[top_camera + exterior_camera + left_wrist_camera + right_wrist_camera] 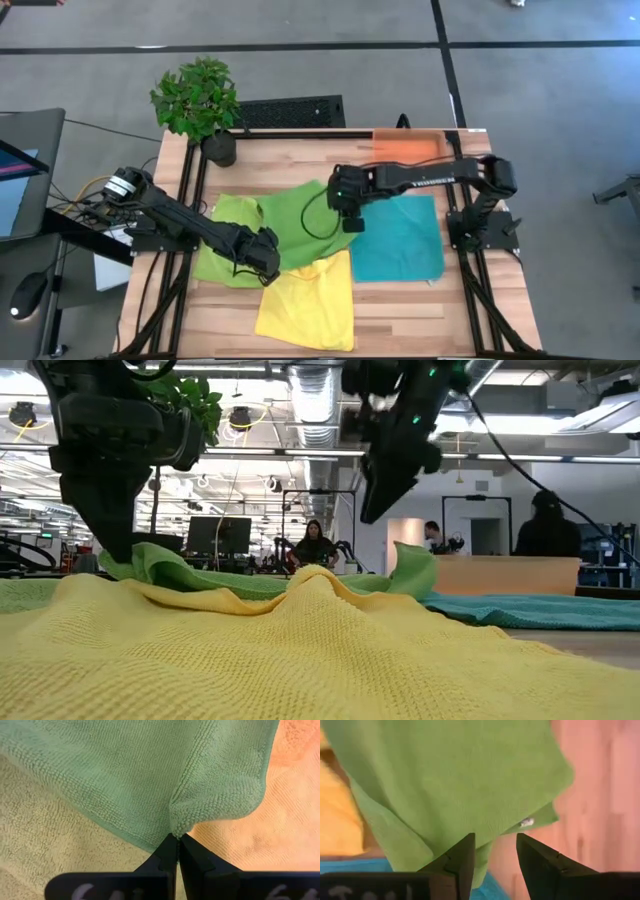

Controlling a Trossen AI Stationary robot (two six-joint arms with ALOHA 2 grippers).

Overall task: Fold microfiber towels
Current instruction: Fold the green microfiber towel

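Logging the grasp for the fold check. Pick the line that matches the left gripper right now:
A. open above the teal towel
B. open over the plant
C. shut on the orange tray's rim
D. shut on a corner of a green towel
D: the left gripper is shut, pinching a green towel at its corner.

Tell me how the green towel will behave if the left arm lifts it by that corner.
Likely floppy: the green towel already lies rumpled over its neighbours, and the cloth puckers where the left pincer pinches its corner. It probably drapes and drags rather than rising flat. Its nubby weave suggests it may cling to the yellow towel beneath.
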